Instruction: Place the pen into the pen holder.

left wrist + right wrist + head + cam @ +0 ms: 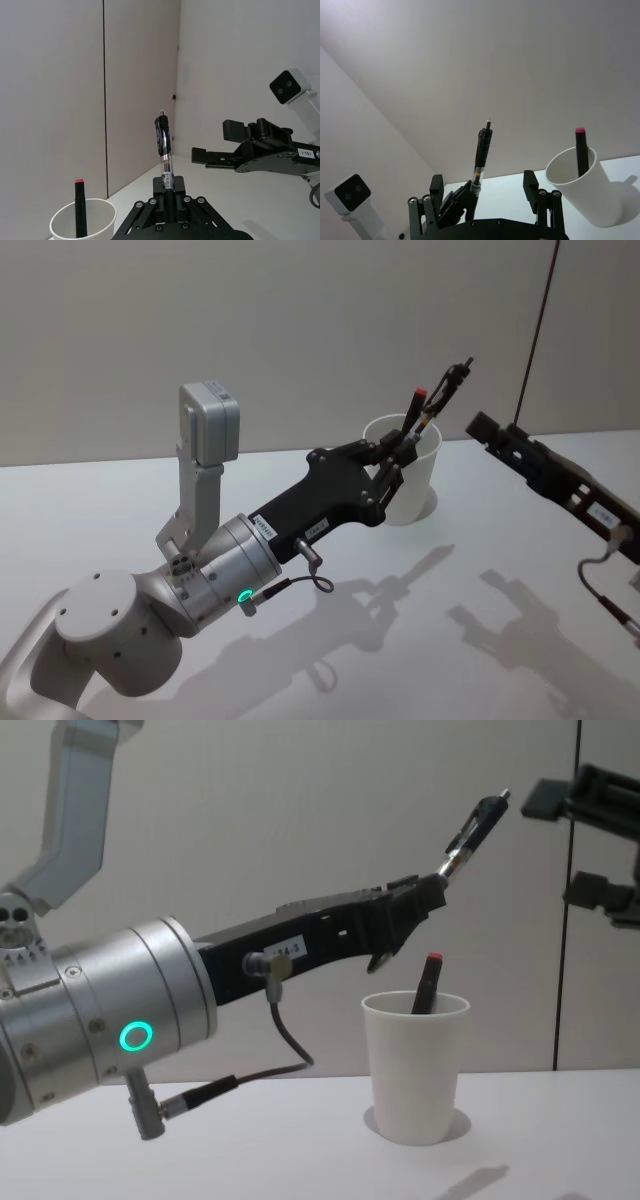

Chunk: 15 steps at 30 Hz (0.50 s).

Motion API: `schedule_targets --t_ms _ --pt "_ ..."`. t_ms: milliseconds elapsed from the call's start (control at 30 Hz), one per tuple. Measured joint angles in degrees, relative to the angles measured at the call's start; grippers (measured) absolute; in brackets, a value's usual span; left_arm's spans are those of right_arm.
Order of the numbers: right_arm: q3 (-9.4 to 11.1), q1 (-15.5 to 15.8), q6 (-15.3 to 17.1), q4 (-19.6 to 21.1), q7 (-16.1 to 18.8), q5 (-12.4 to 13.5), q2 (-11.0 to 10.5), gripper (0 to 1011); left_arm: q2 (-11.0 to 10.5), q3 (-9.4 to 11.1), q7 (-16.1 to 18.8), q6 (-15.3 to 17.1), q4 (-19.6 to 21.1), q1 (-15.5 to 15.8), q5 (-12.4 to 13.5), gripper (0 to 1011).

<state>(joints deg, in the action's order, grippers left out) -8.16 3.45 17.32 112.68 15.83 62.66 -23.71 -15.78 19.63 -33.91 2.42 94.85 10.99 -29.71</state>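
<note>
Left gripper (425,896) is clamped on the pen (476,828), holding it near its lower end. The black barrel rises out of the fingers at a tilt, its top leaning away toward the robot's right. In the chest view the gripper sits above the pen holder (415,1060), clear of the rim, with no contact between pen and cup. The pen holder stands upright on the white table (120,510). It already contains a red-capped pen (431,978), which leans against the inner wall. The right gripper (215,141) hangs in the air to the right of the cup, apart from it, with its jaws set wide and holding nothing.

Assessment: the step in hand is the handover from the left gripper to the right. The pen is secured and held still, but insertion has not begun.

The next move calls for three things:
- The right gripper must be brought to the pen's upper end and closed on it.
- The barrel should be held still, so it enters the open jaws without striking them.
- The right gripper should close before the left fingers release.

Risk noted: the cup looks light and is not restrained, so a sideways push on its rim or on the pen inside could tip it. How much of the pen protrudes below the fingers cannot be determined.
</note>
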Motion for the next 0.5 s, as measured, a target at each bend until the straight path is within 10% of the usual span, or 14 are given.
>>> schedule_targets --t_ms 500 --pt "-2.21 -3.74 4.31 -0.32 -5.39 4.53 2.84 1001 0.0 0.0 0.0 0.0 0.0 0.0 0.0 121"
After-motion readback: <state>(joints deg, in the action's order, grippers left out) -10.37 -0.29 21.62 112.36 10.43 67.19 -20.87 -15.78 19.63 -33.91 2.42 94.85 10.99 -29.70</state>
